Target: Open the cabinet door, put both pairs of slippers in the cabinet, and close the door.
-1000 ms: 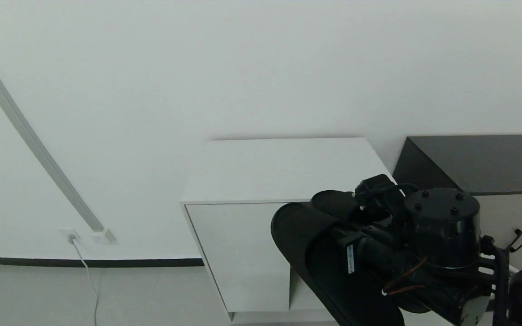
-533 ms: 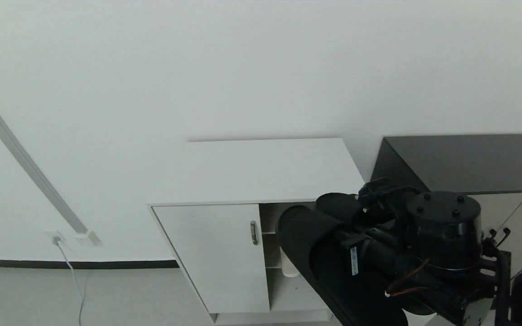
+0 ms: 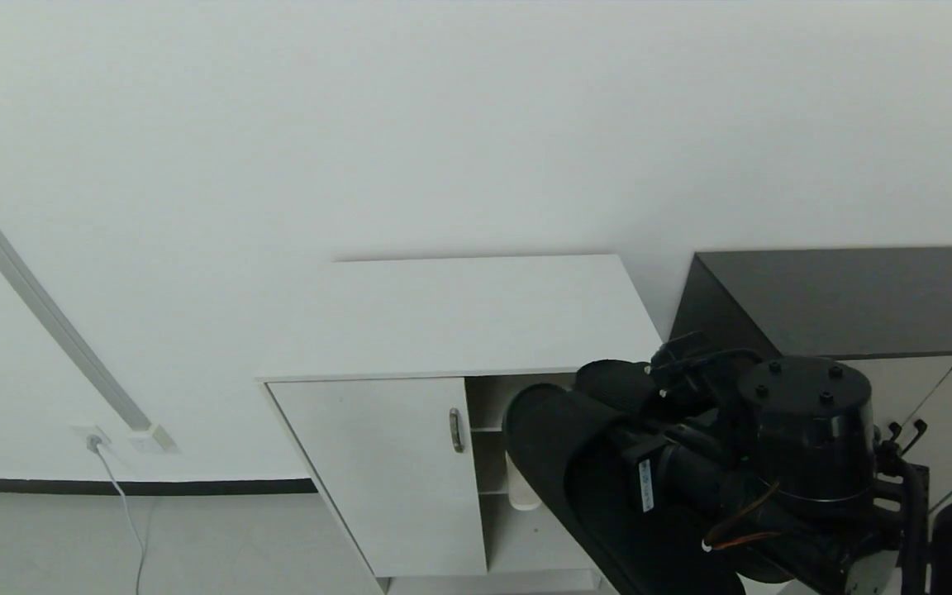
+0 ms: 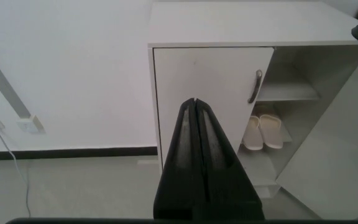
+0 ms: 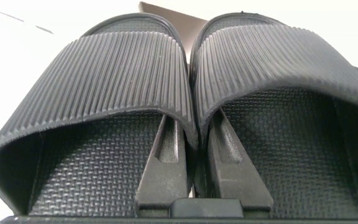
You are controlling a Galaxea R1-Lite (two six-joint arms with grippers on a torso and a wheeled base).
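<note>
**Q:** Head view: where do the task's things lie?

**A:** The white cabinet (image 3: 459, 318) stands against the wall. Its left door (image 3: 385, 471) is closed and carries a small handle (image 3: 454, 430). The right half is open and shows shelves. The toe of the pale slippers (image 3: 523, 494) shows on a lower shelf. The black slippers (image 3: 563, 450) are held up in front of that opening, at the end of the right arm (image 3: 802, 430). A dark cabinet (image 3: 856, 297) stands just to the right, and a wall socket (image 3: 94, 440) with a cable sits low on the wall to the left.

**Q:** Left wrist view: how does the hand stand?

**A:** The left gripper (image 4: 195, 109) has its two fingers pressed flat together with nothing between them. It points at the closed door from well apart. Beyond it the pale pair sits side by side on a lower shelf inside the cabinet. The right door (image 4: 337, 146) is swung wide.

**Q:** Right wrist view?

**A:** The right gripper (image 5: 194, 134) has one finger (image 5: 165, 165) inside each black slipper. It pinches their two adjoining side walls together, so the ribbed straps lie side by side.
</note>
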